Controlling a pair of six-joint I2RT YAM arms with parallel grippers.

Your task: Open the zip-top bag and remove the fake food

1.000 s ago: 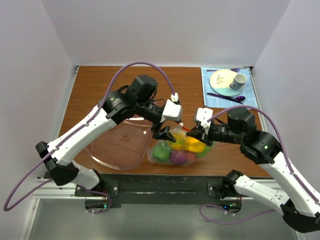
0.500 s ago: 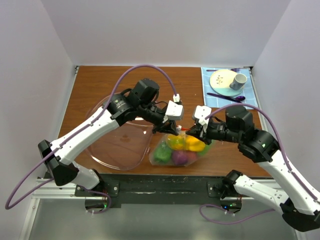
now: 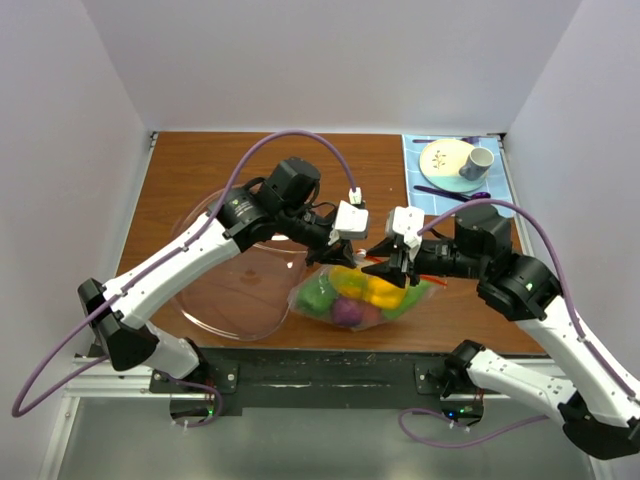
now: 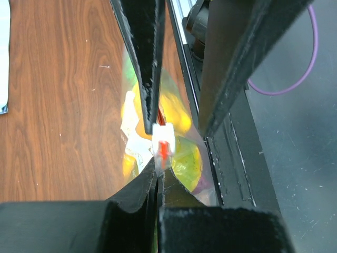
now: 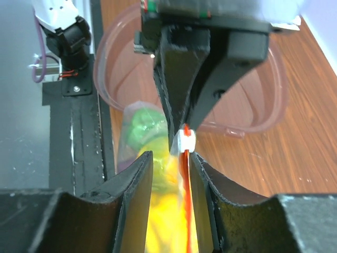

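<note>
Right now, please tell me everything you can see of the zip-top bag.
The zip-top bag is clear, crinkly plastic, bulging with yellow, green and purple fake food. It sits near the table's front edge. An orange-red zip strip runs along its raised top, with a white slider. The left gripper is shut on that edge by the slider; the right gripper straddles the strip, open.
</note>
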